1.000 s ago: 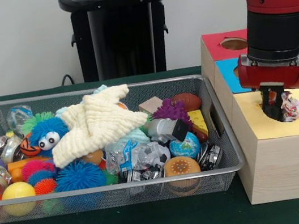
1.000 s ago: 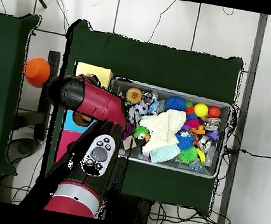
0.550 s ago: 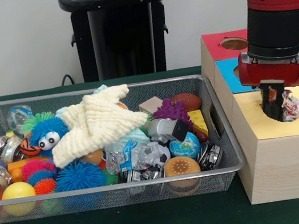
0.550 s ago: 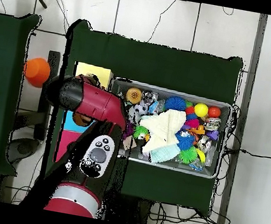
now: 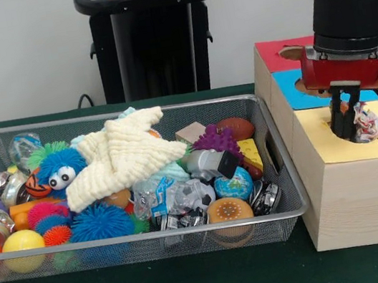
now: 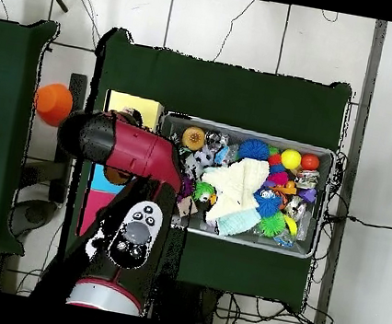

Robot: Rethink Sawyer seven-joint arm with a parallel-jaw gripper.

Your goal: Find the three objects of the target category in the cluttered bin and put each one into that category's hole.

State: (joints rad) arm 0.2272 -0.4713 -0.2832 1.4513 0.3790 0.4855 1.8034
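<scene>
hand (image 5: 350, 130): 1, over yellow hole | crumpled ball (image 5: 367, 123): 1 | bin (image 5: 191, 240): 1

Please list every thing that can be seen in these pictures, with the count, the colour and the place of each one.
wire bin: one, silver mesh, on the green table, beside the box.
knitted star: one, cream, on top of the clutter in the bin.
spiky balls: several, blue, pink, orange, green and purple, mostly at the bin's left in the front view.
yellow ball: one, bin's front left corner.
globe ball: one, blue and green, bin's right part.
wooden box: one, with red, blue and yellow top panels with holes.
crumpled ball: one, white with mixed colours, at the yellow panel's hole.
cups: two, orange and blue, side table.
gripper: one, black, at the yellow panel's hole, beside the crumpled ball.
</scene>
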